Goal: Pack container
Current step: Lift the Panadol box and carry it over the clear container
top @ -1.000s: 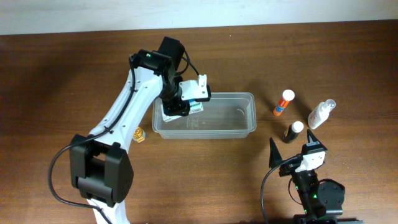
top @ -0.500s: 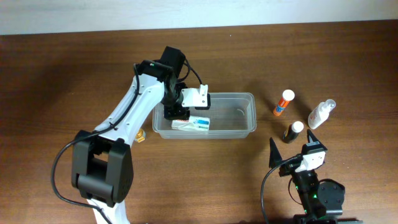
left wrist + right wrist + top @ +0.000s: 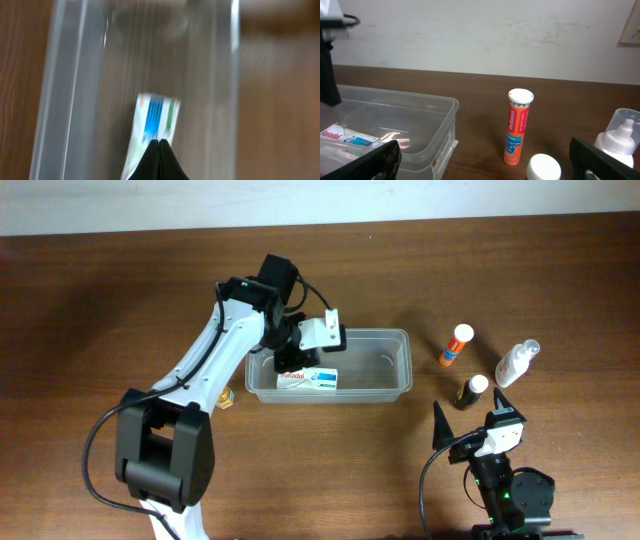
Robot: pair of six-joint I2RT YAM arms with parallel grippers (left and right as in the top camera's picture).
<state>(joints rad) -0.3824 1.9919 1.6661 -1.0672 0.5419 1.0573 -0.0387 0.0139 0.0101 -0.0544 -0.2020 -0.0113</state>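
The container [image 3: 398,338] is a clear rectangular tub at mid-table; it also shows in the right wrist view [image 3: 445,107] and, blurred, in the left wrist view [image 3: 65,75]. A white box with blue and green print [image 3: 308,380] lies flat in its left half, and shows in both wrist views [image 3: 155,117] [image 3: 350,139]. My left gripper [image 3: 292,360] hovers over the tub's left end, above the box, with its jaws [image 3: 159,142] shut and holding nothing. My right gripper [image 3: 470,430] is open and empty at the front right [image 3: 492,165].
Right of the tub stand an orange tube [image 3: 456,346] [image 3: 518,127], a white bottle with a clear cap and a small dark bottle with a white cap [image 3: 472,392] [image 3: 544,167]. A small yellow object [image 3: 224,396] lies left of the tub.
The left gripper held the box over the tub's left end, then let it go; the box now lies flat in the tub. The right arm has not moved.
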